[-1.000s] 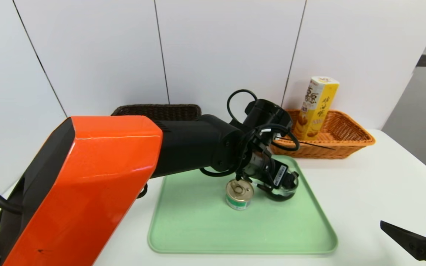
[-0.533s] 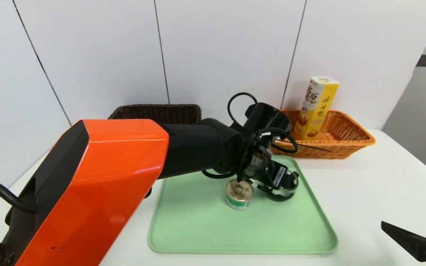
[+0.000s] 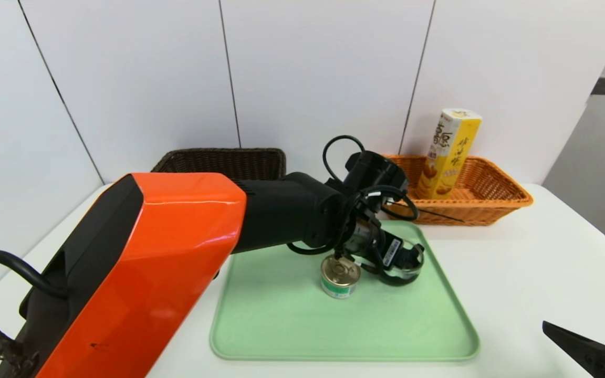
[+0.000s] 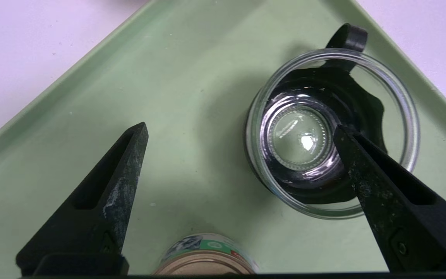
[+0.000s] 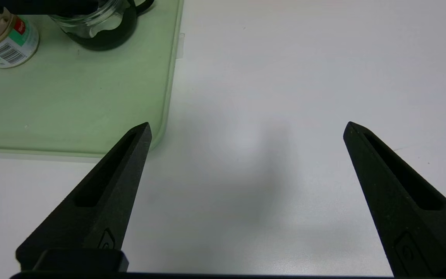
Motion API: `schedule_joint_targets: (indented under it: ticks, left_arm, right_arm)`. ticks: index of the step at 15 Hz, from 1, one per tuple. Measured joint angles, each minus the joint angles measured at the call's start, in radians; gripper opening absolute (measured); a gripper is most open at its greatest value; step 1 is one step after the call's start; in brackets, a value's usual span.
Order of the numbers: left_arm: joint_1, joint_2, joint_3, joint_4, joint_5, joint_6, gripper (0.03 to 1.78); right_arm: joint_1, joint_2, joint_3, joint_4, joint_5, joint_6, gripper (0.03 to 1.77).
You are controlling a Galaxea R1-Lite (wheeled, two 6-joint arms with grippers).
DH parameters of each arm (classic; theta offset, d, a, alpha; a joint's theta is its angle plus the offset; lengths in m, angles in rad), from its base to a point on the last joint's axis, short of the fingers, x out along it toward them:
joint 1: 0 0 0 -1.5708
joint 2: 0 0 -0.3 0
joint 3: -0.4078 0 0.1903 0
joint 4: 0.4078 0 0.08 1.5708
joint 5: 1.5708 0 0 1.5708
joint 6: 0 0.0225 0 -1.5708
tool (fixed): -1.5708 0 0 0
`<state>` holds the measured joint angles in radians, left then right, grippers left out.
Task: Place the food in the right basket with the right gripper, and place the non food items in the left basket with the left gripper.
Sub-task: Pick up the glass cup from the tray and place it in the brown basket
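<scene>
Fingers of your left gripper [image 4: 240, 133] are standing spread wide, holding nothing, low over the green tray [image 3: 281, 325]. One finger [image 4: 378, 174] is hanging inside the rim of the glass dish [image 4: 333, 131]; the other [image 4: 107, 193] is sitting outside it over bare tray, so the near wall of the dish is lying between them. That is the relation your closing depends on. The dish is round, so no long axis is constraining your wrist. Just beside it the tin [image 3: 339, 276] is crowding the outer finger's side; you are risking a nudge. Left basket [image 3: 223, 160] is waiting behind the arm. Carton [image 3: 447, 152] is standing in the right basket [image 3: 491, 202]. Your right gripper [image 5: 246, 128] is idling spread, over bare table [image 3: 533, 262].
</scene>
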<state>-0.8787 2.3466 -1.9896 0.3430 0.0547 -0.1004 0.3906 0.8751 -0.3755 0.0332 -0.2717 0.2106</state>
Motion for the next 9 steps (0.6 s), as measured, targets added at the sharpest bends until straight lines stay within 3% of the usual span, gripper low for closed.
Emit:
schedule_joint_targets:
  ticks: [9]
  left_arm:
    - [0.007,0.008,0.0,-0.008,0.0,0.005,1.69]
  right_arm:
    - [0.0,-0.016,0.008,0.003,0.0,-0.004,1.71]
